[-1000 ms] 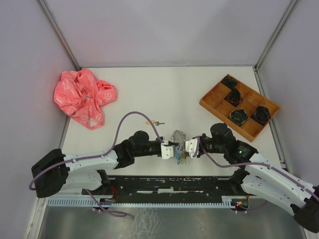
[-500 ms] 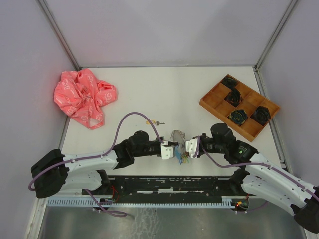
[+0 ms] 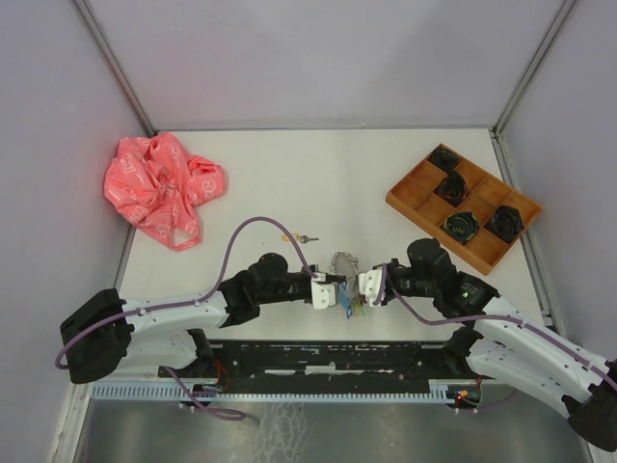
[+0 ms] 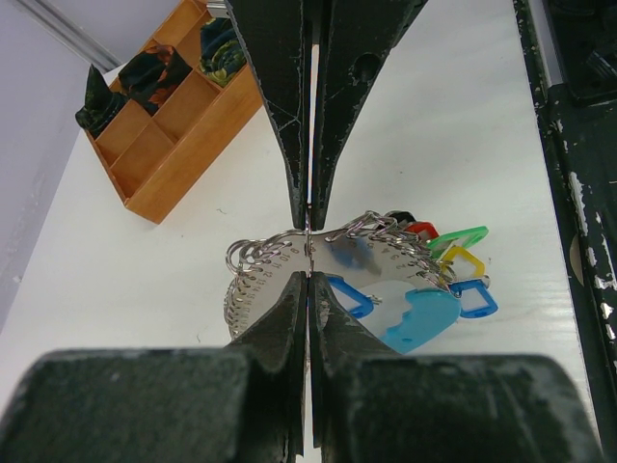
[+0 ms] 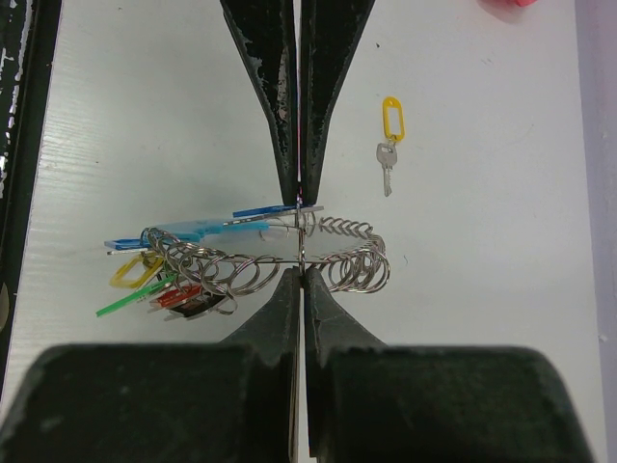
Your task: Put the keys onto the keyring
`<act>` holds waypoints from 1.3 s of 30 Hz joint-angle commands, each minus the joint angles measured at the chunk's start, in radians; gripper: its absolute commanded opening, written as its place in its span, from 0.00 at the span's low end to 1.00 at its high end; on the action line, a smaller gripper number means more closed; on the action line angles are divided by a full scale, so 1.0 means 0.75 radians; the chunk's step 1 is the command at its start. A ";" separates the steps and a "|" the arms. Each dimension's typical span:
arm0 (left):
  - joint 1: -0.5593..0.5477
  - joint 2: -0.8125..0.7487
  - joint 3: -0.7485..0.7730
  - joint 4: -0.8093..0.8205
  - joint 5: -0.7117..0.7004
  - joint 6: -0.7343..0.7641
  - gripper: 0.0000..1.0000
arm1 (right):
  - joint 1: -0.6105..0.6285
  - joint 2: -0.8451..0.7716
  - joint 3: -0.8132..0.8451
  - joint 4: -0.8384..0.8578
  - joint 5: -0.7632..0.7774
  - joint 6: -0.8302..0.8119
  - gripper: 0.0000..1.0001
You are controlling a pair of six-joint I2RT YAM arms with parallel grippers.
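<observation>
Being gripped from both sides, the keyring [image 5: 352,270] is being pinched by the left gripper [image 4: 308,251], clenched tight on its wire, and by the right gripper [image 5: 301,238], clenched on the same wire from the opposite side. Colour-tagged keys [image 4: 415,318] are being carried on it. One yellow-tagged key [image 5: 389,123] is being seen loose on the table, near the keyring, on its far side.
</observation>
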 commanded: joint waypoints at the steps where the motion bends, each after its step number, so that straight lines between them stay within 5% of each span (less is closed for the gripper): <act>1: -0.005 0.002 0.058 0.081 0.036 0.038 0.03 | 0.008 -0.007 0.036 0.074 -0.031 -0.008 0.01; 39: -0.006 -0.017 0.060 0.070 0.029 0.046 0.03 | 0.008 -0.006 0.040 0.053 -0.021 -0.022 0.01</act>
